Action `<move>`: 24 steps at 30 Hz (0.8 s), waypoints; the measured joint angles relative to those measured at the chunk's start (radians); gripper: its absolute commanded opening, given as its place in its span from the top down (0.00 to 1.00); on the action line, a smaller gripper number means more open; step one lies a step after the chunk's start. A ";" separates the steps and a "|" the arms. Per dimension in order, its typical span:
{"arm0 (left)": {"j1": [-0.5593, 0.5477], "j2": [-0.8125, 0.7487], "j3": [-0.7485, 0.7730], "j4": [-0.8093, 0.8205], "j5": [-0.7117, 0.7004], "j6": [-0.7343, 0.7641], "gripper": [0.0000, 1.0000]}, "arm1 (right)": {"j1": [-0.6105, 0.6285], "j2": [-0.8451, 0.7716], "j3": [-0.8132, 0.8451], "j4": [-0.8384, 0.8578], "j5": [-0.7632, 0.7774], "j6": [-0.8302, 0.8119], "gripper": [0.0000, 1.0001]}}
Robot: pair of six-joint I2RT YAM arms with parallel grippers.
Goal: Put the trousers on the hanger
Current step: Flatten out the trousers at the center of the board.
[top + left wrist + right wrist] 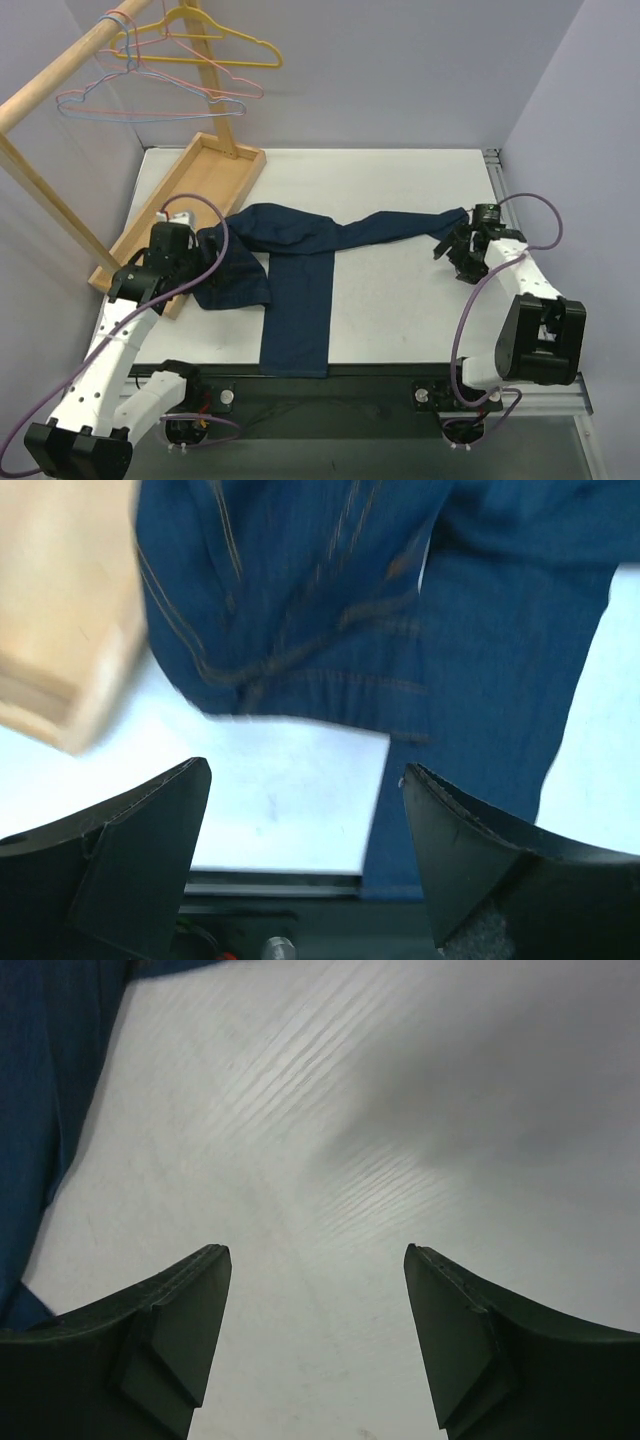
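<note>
From my station I see the trousers (300,290) spread flat on the white counter (400,310). The waist end is bunched at the left, one leg runs toward the near edge, and the other stretches to the right. The hanger (150,108) is up on the wooden rail (60,75) at the far left corner, well apart from the trousers. It hangs among the pink hangers (195,82) and beside a yellow hanger (220,45). A wooden tray (215,170) lies slantwise along the counter's left side, and the waist end of the trousers sits just beside its near end. My left gripper (305,810) is near that waist end with its fingers spread wide. Its wrist view is blurred, but nothing lies between them except bare counter and, by the right finger, a strip of the blue trouser leg, with the denim's orange stitching ahead and a corner of the tray off to the left. My right gripper (315,1300) is near the tip of the right-hand leg, also spread apart and holding nothing. Its wrist view shows bare counter between the fingers, with the blue cloth only along the left edge, clear of both fingers.
</note>
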 measured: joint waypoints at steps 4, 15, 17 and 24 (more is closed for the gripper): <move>-0.043 -0.014 -0.111 -0.024 0.048 -0.092 0.11 | 0.138 -0.023 -0.048 0.017 -0.034 0.003 0.30; -0.208 0.170 -0.227 0.132 0.125 -0.140 0.06 | 0.520 -0.020 -0.162 0.092 -0.135 0.004 0.31; -0.209 0.190 -0.283 0.179 0.137 -0.150 0.06 | 0.573 -0.018 -0.171 0.103 -0.150 0.004 0.31; -0.209 0.224 -0.369 0.305 0.166 -0.195 0.05 | 0.740 0.020 -0.159 0.137 -0.189 -0.001 0.32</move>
